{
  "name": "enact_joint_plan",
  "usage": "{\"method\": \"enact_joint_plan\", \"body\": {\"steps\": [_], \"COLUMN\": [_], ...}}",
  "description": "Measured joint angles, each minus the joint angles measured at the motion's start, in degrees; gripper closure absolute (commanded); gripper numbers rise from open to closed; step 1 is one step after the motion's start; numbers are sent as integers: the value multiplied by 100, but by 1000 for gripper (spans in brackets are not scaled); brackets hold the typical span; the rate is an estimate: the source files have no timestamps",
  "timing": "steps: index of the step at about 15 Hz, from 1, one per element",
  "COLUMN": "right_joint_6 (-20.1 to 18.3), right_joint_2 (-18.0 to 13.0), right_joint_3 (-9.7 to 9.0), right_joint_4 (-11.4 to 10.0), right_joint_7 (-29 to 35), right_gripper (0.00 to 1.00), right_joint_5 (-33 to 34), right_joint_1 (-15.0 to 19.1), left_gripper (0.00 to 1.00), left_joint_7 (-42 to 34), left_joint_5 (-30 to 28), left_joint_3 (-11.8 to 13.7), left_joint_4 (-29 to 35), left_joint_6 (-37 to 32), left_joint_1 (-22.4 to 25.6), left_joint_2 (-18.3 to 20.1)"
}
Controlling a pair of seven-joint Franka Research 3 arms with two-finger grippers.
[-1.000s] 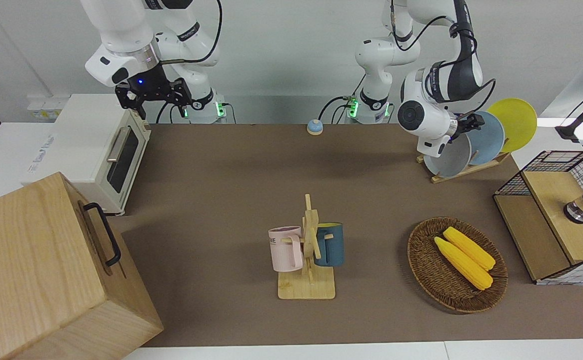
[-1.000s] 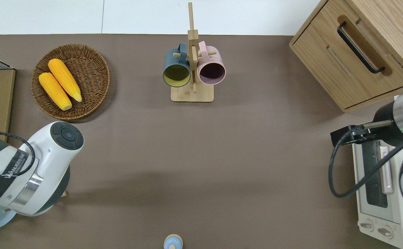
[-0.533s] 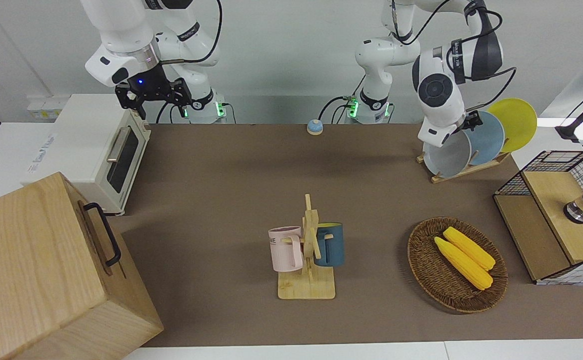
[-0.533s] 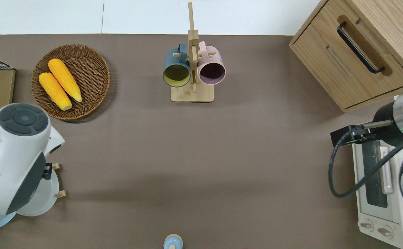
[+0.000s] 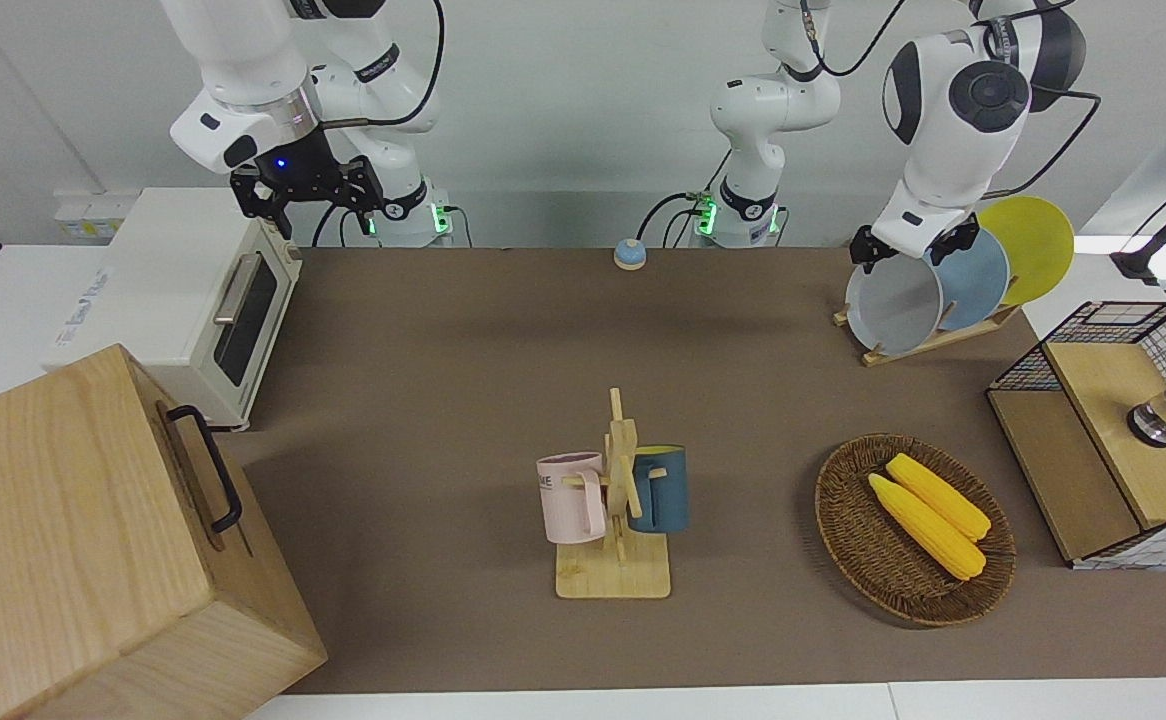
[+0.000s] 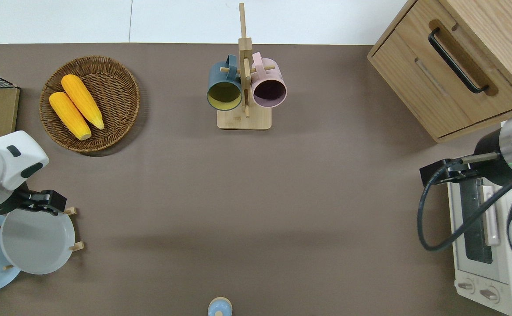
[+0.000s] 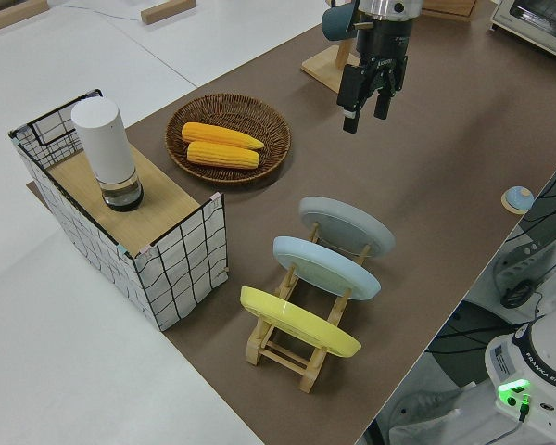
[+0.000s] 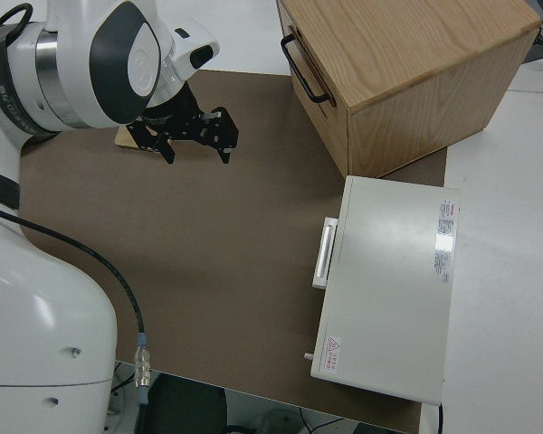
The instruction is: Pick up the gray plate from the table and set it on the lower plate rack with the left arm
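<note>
The gray plate, likely stiff, slick and light, stands in the lower plate rack, where its rim offers the hold, left gripper jaws spread empty just above it

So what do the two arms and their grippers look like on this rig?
Both arms are glossy white, jointed, with dark round joint caps, silver wrist rings and loose black cables. Each ends in a black two-finger gripper. The right gripper shows a small blue light; the left gripper shows none here. Green lights glow at both arm bases.
</note>
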State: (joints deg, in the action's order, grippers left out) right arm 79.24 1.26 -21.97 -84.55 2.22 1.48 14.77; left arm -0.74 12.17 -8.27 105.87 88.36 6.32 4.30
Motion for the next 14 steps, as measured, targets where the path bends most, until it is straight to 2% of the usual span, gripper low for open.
{"method": "enact_joint_plan", "body": {"steps": [2,4,8,14], "right_joint_6": [0,0,0,0], "right_joint_2": [0,0,0,0], "right_joint_3": [0,0,0,0], "right_joint_4": [0,0,0,0], "right_joint_7": [0,0,0,0], "right_gripper": [17,17,17,17], "right_joint_5": [0,0,0,0], "right_joint_1": [0,0,0,0], "left_gripper": [9,7,7,7], "left_joint_7": [-171,-384,-770,-798], "left_joint_5": [-529,-772,-1186,-1471], "left_joint_3": [67,68,49,15], "left_joint_4": [-289,-501,-983,-1130], "left_joint_6": [4,8,-42,-88], "left_joint_1": [0,-2,-5,-9], "left_joint_2": [2,5,9,9]}}
